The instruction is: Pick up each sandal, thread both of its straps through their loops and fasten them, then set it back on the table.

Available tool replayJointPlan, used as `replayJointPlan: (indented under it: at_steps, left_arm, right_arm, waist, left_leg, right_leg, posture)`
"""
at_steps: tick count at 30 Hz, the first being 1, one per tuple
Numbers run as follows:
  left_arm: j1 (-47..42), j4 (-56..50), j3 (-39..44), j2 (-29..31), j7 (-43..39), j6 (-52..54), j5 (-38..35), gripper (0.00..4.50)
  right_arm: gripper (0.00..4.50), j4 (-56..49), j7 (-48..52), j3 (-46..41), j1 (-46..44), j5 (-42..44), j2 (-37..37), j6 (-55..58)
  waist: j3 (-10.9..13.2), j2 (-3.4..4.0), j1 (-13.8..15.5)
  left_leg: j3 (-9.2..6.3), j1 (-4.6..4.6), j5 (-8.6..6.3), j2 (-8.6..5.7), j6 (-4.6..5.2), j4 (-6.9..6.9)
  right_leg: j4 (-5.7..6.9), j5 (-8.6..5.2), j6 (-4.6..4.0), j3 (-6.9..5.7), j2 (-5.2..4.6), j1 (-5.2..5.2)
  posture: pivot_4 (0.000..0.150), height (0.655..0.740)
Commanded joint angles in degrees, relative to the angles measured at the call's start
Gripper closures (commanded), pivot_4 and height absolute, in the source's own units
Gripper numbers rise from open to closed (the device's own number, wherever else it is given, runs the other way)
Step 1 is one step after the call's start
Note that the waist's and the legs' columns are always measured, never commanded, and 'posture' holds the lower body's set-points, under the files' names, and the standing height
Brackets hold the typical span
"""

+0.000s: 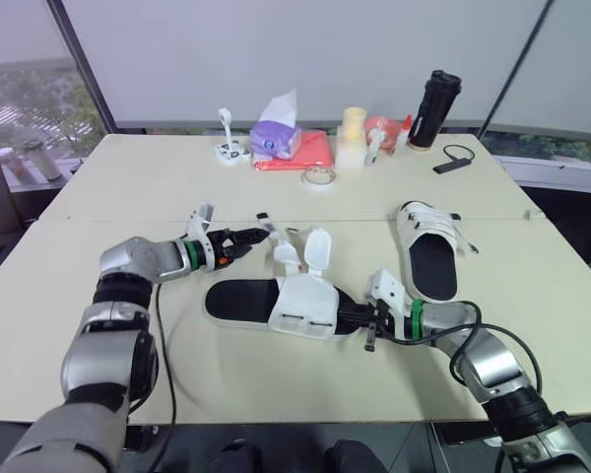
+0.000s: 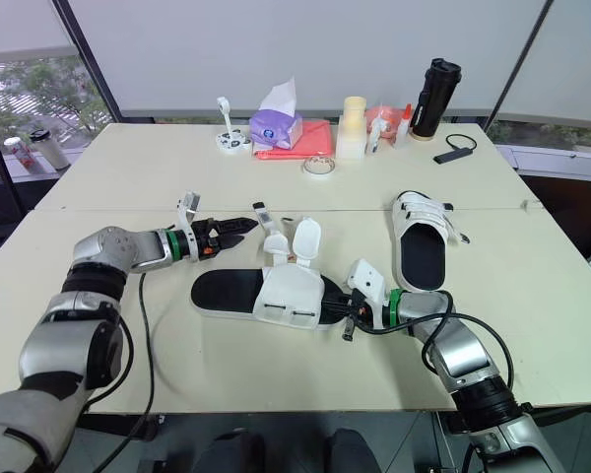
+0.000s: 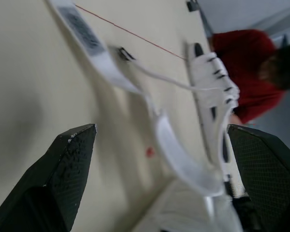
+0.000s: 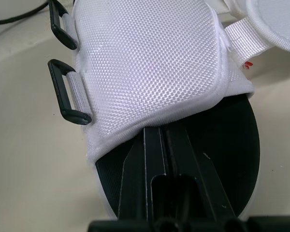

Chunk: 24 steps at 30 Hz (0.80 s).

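Note:
A white sandal with a black sole (image 1: 276,305) lies flat on the table's near middle, toe toward my right arm. Both of its straps (image 1: 305,251) hang loose, flopped open toward the far side. Its two black loops (image 4: 70,99) sit empty on the near side of the upper. My right gripper (image 1: 347,317) is shut on the sandal's toe end, its fingertips (image 4: 157,133) tucked under the white upper. My left gripper (image 1: 258,236) hovers open just left of the loose straps (image 3: 169,145), with nothing between its fingers. A second sandal (image 1: 428,251) rests to the right.
Along the far edge stand a tissue box (image 1: 274,133) on a red cloth (image 1: 305,153), a tape roll (image 1: 318,177), a pale bottle (image 1: 352,138), a black flask (image 1: 433,108) and a small black device with cable (image 1: 453,160). The table's front edge is close behind my arms.

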Motion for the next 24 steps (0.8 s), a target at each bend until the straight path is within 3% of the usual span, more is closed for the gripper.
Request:
replayJointPlan:
  at_steps: [1, 16, 20, 24]
  left_arm:
    - [-3.20, 6.04, 2.59, -1.47, 0.39, -0.63, 1.82, 0.00]
    - [-8.43, 18.60, 15.23, -11.33, 9.59, -21.27, 4.62, 0.00]
    - [-8.45, 19.29, 16.27, -12.14, 10.75, -25.12, 6.29, 1.77]
    - [-8.64, 19.60, 17.32, -12.35, 10.23, -26.66, 6.95, 3.83]
  right_arm:
    - [4.45, 0.74, -0.55, 1.43, 1.39, -1.50, 0.78, 0.51]
    - [4.45, -1.20, -2.16, 1.81, 2.57, -2.48, 2.06, 0.69]
    - [4.50, -1.86, -2.50, 1.88, 2.85, -2.52, 2.20, 0.91]
    - [4.50, -2.65, -2.83, 1.97, 3.42, -2.56, 2.33, 1.14]
  waist:
    - [0.00, 0.00, 0.04]
    - [-0.02, -0.03, 0.05]
    - [-0.02, -0.03, 0.04]
    - [-0.02, -0.04, 0.07]
  left_leg:
    - [0.00, 0.03, 0.00, 0.00, 0.00, 0.00]
    - [-0.02, 0.17, -0.01, 0.02, -0.01, 0.00]
    - [-0.02, 0.17, -0.01, 0.03, -0.01, -0.03]
    - [-0.02, 0.17, -0.01, 0.03, -0.01, -0.03]
  right_leg:
    - [-0.02, 0.00, 0.00, 0.00, 0.00, 0.03]
    - [-0.03, 0.00, 0.00, 0.00, -0.03, 0.20]
    - [-0.02, 0.00, 0.00, 0.00, -0.02, 0.18]
    - [-0.03, 0.00, 0.00, 0.00, -0.02, 0.18]
  posture:
    - [0.150, 0.7400]
    - [0.150, 0.7400]
    - [0.150, 0.7400]
    - [0.150, 0.7400]
